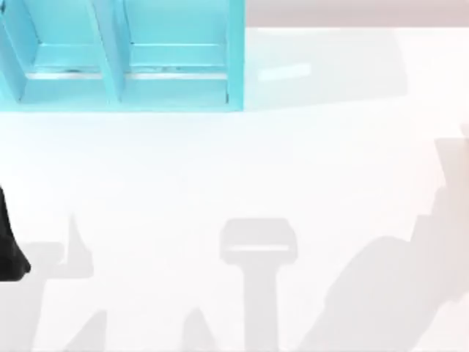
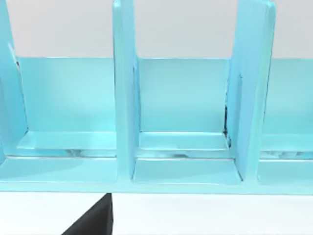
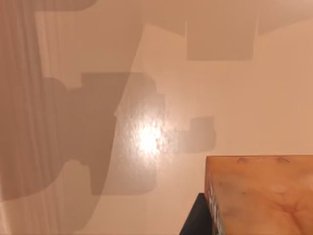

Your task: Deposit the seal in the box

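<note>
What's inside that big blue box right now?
The box sits at the table's far left. Its visible compartments hold nothing, just bare blue floors between dividers. Part of the box lies beyond the picture's edge, so the rest cannot be checked. The seal is not in those compartments.

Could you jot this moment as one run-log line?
seal: close under right wrist camera | box: table's far left, compartments bare | left arm: left edge
</note>
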You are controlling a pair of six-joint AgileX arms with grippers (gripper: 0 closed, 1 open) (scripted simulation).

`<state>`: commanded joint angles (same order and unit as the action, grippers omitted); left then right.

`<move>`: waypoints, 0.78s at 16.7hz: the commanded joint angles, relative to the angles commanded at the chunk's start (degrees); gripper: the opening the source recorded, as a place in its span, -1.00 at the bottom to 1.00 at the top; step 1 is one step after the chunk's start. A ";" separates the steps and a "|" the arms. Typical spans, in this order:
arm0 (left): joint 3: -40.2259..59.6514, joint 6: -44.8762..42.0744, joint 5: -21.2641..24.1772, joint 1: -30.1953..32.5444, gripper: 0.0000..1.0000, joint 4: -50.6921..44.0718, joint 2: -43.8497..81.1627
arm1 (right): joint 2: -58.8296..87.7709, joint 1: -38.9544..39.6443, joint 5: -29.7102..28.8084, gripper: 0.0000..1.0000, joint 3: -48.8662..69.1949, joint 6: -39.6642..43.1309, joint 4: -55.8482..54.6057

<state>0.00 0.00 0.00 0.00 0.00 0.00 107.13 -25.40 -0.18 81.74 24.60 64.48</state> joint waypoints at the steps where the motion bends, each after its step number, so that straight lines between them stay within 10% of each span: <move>1: 0.00 0.00 0.00 0.00 1.00 0.00 0.00 | 0.06 -0.02 -0.03 -1.00 -0.65 -0.02 -0.65; 5: 0.00 0.00 0.00 0.00 1.00 0.00 0.00 | 0.07 -0.02 -0.04 -1.00 -0.75 -0.02 -0.74; 13: 0.00 0.00 0.00 0.00 1.00 0.00 0.00 | 0.07 -0.02 -0.04 0.21 -0.75 -0.02 -0.74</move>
<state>0.00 0.00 0.00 0.00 0.00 0.00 107.20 -25.42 -0.22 81.00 24.57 63.74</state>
